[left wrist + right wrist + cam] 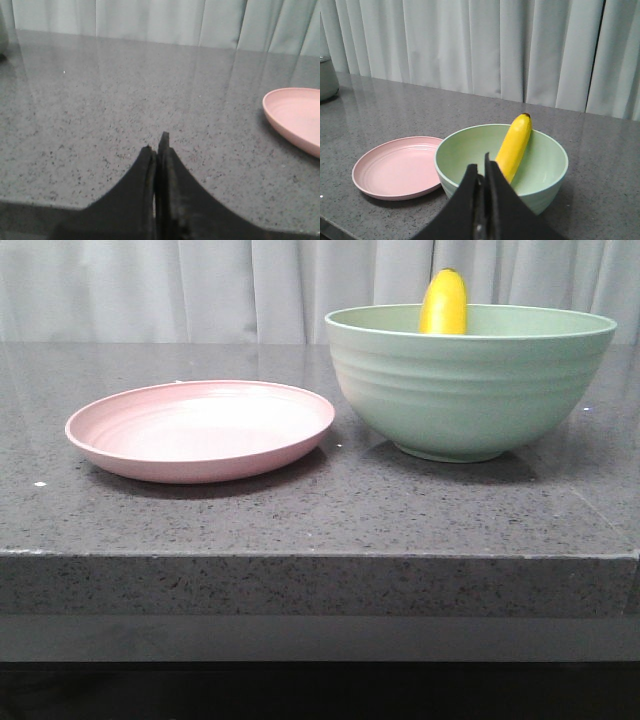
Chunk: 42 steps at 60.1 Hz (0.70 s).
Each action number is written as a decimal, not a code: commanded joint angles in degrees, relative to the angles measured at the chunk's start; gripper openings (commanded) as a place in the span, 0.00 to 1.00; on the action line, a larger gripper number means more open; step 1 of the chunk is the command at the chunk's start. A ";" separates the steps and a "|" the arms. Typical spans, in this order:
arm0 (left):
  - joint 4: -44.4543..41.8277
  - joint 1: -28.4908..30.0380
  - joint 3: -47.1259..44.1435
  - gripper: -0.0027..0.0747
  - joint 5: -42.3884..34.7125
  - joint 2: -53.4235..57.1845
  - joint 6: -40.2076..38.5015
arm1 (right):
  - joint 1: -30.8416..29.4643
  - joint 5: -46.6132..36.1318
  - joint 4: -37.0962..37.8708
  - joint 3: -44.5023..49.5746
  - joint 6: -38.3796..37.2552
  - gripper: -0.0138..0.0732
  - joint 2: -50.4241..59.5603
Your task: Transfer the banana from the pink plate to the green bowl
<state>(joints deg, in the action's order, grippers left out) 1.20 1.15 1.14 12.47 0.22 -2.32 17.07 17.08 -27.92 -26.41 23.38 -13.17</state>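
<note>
The banana (pixel 444 302) stands leaning inside the green bowl (pixel 468 390), its end poking above the rim; in the right wrist view the banana (pixel 514 146) rests against the far wall of the bowl (pixel 545 170). The pink plate (pixel 200 427) lies empty to the bowl's left, also in the right wrist view (pixel 397 167) and at the edge of the left wrist view (pixel 297 117). My right gripper (pixel 481 162) is shut and empty, held back from the bowl. My left gripper (pixel 156 145) is shut and empty over bare counter, apart from the plate.
The dark speckled stone counter (pixel 320 510) has its front edge close below the plate and bowl. A pale curtain (pixel 200 285) hangs behind. A grey-white container (pixel 326 77) stands at the counter's far corner in the right wrist view.
</note>
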 commanded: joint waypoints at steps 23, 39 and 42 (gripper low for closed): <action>0.99 0.52 -1.78 0.01 -8.67 1.12 0.00 | -0.28 -4.19 -0.02 -1.42 0.65 0.08 -0.55; 0.99 0.52 -1.78 0.01 -8.67 1.12 0.00 | -0.28 -4.19 -0.02 -1.42 0.65 0.08 -0.55; 0.99 0.52 -1.78 0.01 -8.67 1.12 0.00 | -0.28 -4.19 -0.02 -1.42 0.65 0.08 -0.55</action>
<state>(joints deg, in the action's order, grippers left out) 1.66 1.44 -0.42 8.66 0.22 -2.32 17.07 17.08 -27.92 -26.41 23.38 -13.17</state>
